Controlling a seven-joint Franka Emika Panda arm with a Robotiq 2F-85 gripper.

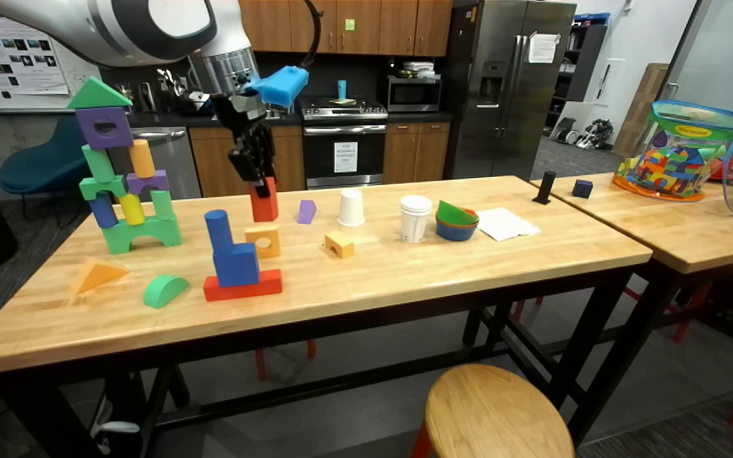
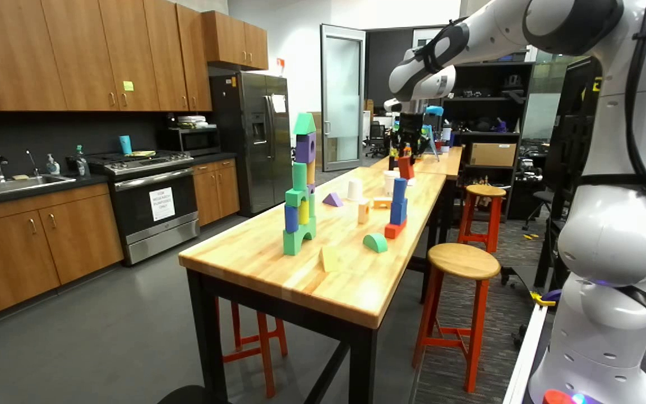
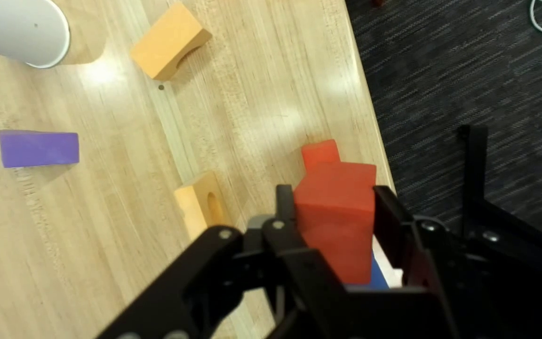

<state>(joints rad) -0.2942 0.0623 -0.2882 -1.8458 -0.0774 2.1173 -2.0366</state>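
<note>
Gripper [image 3: 335, 200] holding red block [image 1: 265, 207]
Fingers [image 3: 284, 201] contact opposite faces, parted only by the block, which is suspended above the tabletop [image 3: 115, 216].

Around the middle of an exterior view: oven [image 1: 344, 136] at twelve o'clock, microwave [image 1: 410, 95] between twelve and one, fridge [image 1: 492, 130] between one and two, stool [image 1: 499, 413] near five, chair [image 1: 42, 163] just past nine, posters [image 1: 23, 56] near ten.

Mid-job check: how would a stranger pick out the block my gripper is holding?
Find the wooden table with the block tower. Above it, the black gripper clasps a red rectangular block. Unlike the other red block, lying on the table under a blue block, this one is held in midair.
</note>
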